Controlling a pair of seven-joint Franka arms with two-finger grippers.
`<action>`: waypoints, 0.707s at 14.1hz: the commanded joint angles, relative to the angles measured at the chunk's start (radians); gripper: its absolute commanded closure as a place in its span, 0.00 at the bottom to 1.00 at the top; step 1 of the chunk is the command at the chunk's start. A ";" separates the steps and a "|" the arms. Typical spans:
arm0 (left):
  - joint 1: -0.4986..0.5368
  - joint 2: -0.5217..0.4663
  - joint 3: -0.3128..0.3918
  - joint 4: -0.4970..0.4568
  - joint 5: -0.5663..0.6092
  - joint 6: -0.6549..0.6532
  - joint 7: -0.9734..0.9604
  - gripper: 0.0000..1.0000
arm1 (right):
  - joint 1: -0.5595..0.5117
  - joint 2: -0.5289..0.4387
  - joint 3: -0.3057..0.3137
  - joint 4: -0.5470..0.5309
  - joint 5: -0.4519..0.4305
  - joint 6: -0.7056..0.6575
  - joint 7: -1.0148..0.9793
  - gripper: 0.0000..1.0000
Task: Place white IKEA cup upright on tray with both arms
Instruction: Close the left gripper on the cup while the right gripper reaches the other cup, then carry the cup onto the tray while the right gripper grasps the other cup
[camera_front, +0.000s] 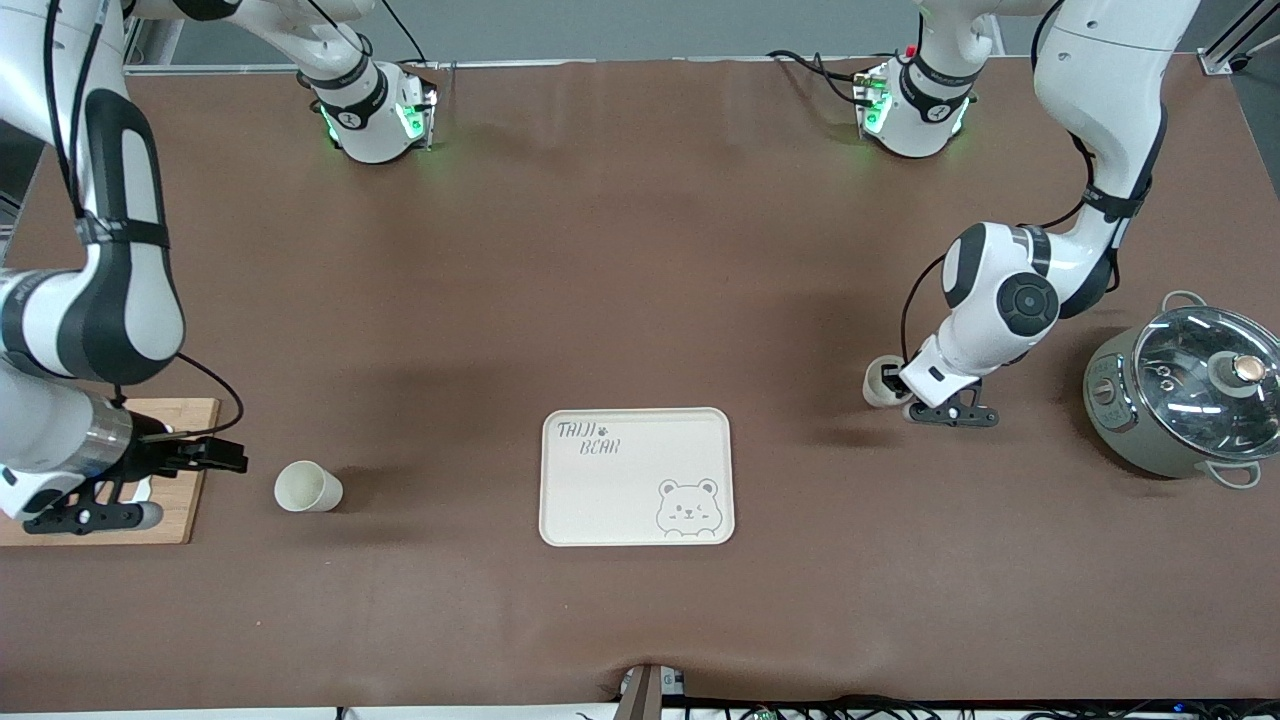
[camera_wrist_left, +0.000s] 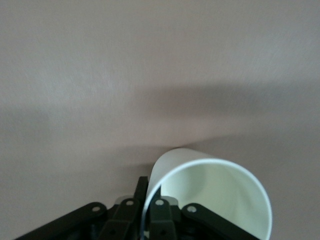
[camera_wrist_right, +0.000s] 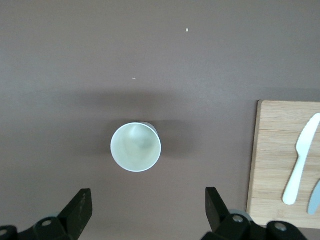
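Note:
The cream bear tray (camera_front: 620, 495) lies in the middle of the table, toward the front camera, with nothing on it. One white cup (camera_front: 882, 383) is toward the left arm's end. My left gripper (camera_front: 903, 385) is shut on its rim, with one finger inside the wall and one outside (camera_wrist_left: 150, 189); the cup (camera_wrist_left: 215, 195) fills the lower right part of the left wrist view. A second white cup (camera_front: 308, 487) stands upright toward the right arm's end. My right gripper (camera_front: 228, 456) is open and empty beside it, and the cup (camera_wrist_right: 135, 147) lies ahead of the spread fingers (camera_wrist_right: 80, 207).
A wooden cutting board (camera_front: 175, 500) lies under the right arm, with white plastic cutlery (camera_wrist_right: 300, 160) on it. A grey pot with a glass lid (camera_front: 1185, 395) stands at the left arm's end, beside the left arm.

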 joint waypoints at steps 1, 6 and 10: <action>-0.036 0.003 -0.007 0.092 -0.007 -0.048 -0.094 1.00 | -0.015 0.044 0.006 -0.007 0.016 0.049 -0.044 0.00; -0.124 0.075 -0.007 0.385 -0.008 -0.301 -0.311 1.00 | -0.033 0.065 0.007 -0.084 0.021 0.166 -0.126 0.00; -0.258 0.233 -0.004 0.667 -0.005 -0.437 -0.542 1.00 | -0.030 0.074 0.009 -0.147 0.039 0.253 -0.149 0.00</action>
